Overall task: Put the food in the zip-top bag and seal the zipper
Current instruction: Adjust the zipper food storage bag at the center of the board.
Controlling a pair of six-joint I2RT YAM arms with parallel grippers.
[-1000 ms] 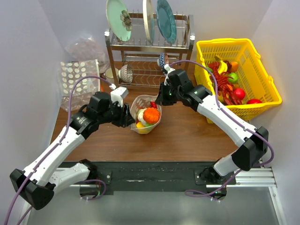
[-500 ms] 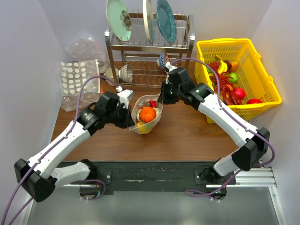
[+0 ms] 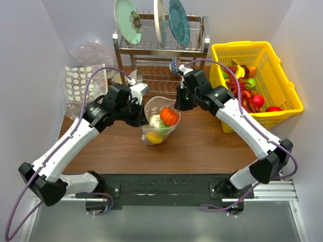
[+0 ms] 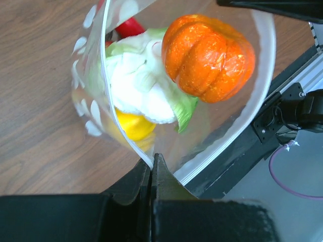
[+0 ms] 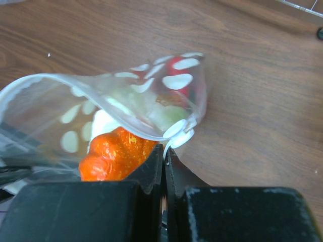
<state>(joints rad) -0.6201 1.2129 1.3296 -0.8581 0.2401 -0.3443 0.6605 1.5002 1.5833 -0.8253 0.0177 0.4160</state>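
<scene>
The zip-top bag (image 3: pixel 160 123) hangs over the brown table between my two grippers with its mouth wide open. My left gripper (image 3: pixel 141 114) (image 4: pixel 151 162) is shut on the bag's left rim. At the opposite end of the mouth, my right gripper (image 3: pixel 177 105) (image 5: pixel 164 149) is shut on the rim, just by a white tab (image 5: pixel 179 132). The zipper (image 5: pixel 101 100) runs unsealed round the mouth. Food fills the bag: an orange pumpkin (image 4: pixel 208 56) (image 5: pixel 113 157) on top, a white and green vegetable (image 4: pixel 137 93), a yellow piece (image 4: pixel 132 125) and a red piece (image 4: pixel 130 27).
A yellow basket (image 3: pixel 291 97) with more toy food stands at the right. A metal dish rack (image 3: pixel 161 50) with plates is behind the bag. A clear pack with white dots (image 3: pixel 82 83) and a wrinkly plastic sack (image 3: pixel 93 50) lie at the back left.
My left gripper has shut on the bag's rim. Both grippers have moved back and up a little with the bag, and the pumpkin has shifted to the right inside it.
</scene>
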